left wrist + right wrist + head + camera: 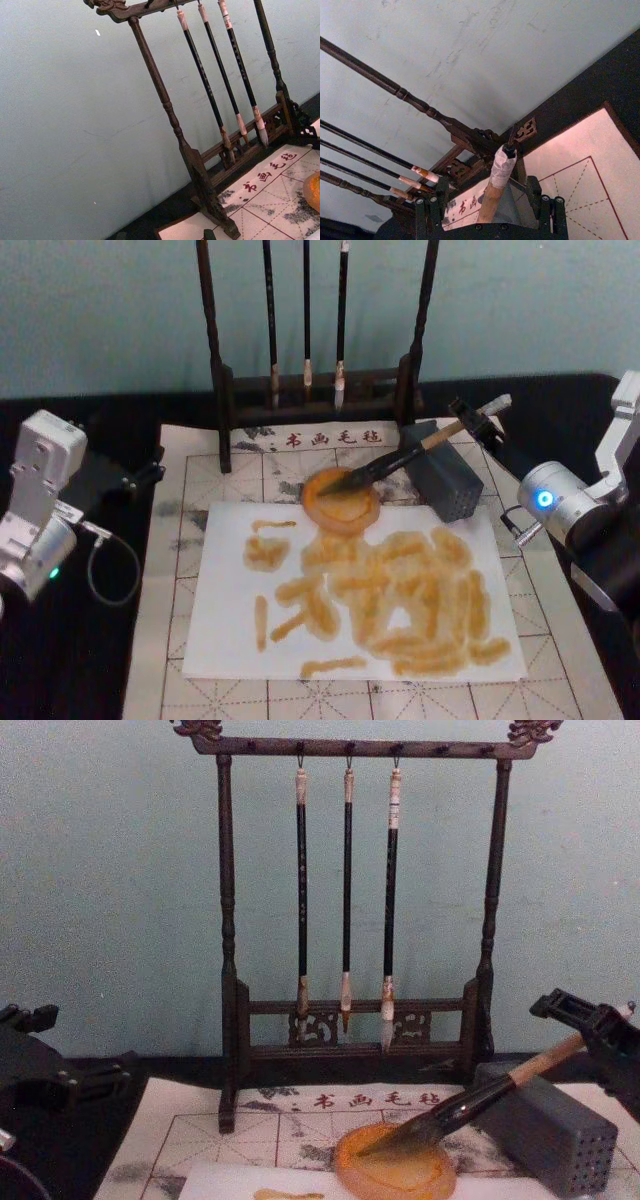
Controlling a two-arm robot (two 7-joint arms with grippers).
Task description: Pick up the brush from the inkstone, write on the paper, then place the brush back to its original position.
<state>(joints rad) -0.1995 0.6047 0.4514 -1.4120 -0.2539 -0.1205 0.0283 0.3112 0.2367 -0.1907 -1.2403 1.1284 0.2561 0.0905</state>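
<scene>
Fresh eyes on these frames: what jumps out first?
White paper in the middle, smeared with yellow-orange strokes. Behind it the big brush lies tip-down in the orange dish, handle slanting up between the right gripper's open fingers. A dark rack of three thin brushes stands at the back; the left gripper sits off left.

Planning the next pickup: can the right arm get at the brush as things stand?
Probably yes: the right gripper sits at the upper handle of the brush, jaws open on either side, and nothing stands between them and it.
</scene>
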